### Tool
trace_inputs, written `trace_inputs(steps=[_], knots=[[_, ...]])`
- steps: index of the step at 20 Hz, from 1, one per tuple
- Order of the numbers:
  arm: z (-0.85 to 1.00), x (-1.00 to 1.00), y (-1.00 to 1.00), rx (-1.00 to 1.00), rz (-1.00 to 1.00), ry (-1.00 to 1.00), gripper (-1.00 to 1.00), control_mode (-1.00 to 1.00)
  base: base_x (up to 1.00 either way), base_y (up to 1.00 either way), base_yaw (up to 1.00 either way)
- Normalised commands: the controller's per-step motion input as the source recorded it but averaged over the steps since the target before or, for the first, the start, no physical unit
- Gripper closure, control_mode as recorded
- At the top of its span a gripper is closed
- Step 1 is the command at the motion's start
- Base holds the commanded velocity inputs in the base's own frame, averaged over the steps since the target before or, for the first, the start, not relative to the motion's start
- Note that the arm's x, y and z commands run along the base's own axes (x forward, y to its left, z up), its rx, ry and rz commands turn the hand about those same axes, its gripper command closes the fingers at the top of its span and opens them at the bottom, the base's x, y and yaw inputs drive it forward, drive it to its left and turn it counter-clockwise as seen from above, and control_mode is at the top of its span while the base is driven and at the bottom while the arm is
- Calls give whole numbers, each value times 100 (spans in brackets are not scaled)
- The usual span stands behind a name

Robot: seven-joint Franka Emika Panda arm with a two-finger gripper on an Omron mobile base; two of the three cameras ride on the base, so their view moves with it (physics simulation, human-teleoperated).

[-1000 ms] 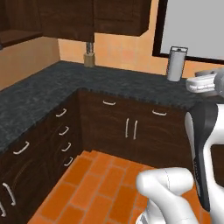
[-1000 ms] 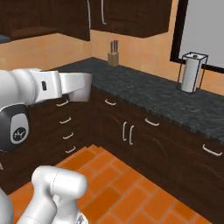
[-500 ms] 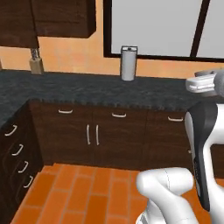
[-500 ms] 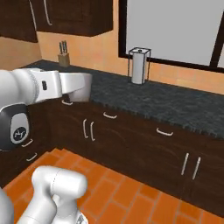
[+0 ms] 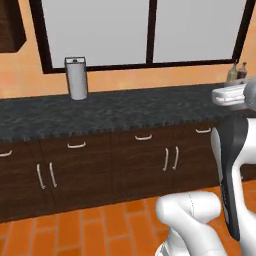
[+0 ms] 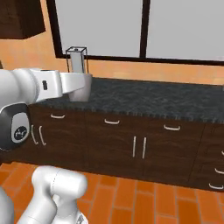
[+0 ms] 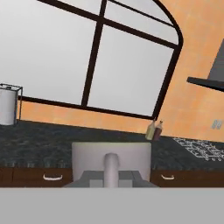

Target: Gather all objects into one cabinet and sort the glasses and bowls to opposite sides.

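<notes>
My gripper (image 7: 111, 176) is shut on a plain grey cup (image 7: 111, 158), one of the glasses, whose handle points at the hand camera. In the right base view the same grey cup (image 6: 83, 87) sits at the end of my outstretched arm, level with the counter's front edge. In the left base view the gripper (image 5: 229, 95) juts in from the right edge. A corner of a dark brown wall cabinet (image 5: 11, 25) shows at the upper left; its handle is out of view. The bowls are out of view.
A dark speckled counter (image 5: 125, 114) runs under a wide window, over base cabinets (image 6: 138, 146) with short handles. On it stand a paper towel roll in a wire holder at the left and two bottles (image 7: 154, 130) at the right. A stove top (image 7: 199, 148) and hood (image 7: 210, 81) lie further right.
The whole scene has slid left, so the camera has swung right. The counter corner and knife block have left the view and the window has come in. The gripper stays shut on the cup.
</notes>
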Motion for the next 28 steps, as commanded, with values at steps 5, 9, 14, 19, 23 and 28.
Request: trace_inputs(steps=[5, 9, 14, 19, 23, 28], knots=[[0, 0, 0, 0, 0, 0, 100, 100, -32, -10, -56], [0, 0, 0, 0, 0, 0, 100, 100, -3, -4, -56], [0, 0, 0, 0, 0, 0, 100, 100, 17, -1, -61], [0, 0, 0, 0, 0, 0, 100, 100, 99, -9, -56], [0, 0, 0, 0, 0, 0, 100, 100, 94, -43, -45], [0, 0, 0, 0, 0, 0, 100, 100, 26, -95, -48]])
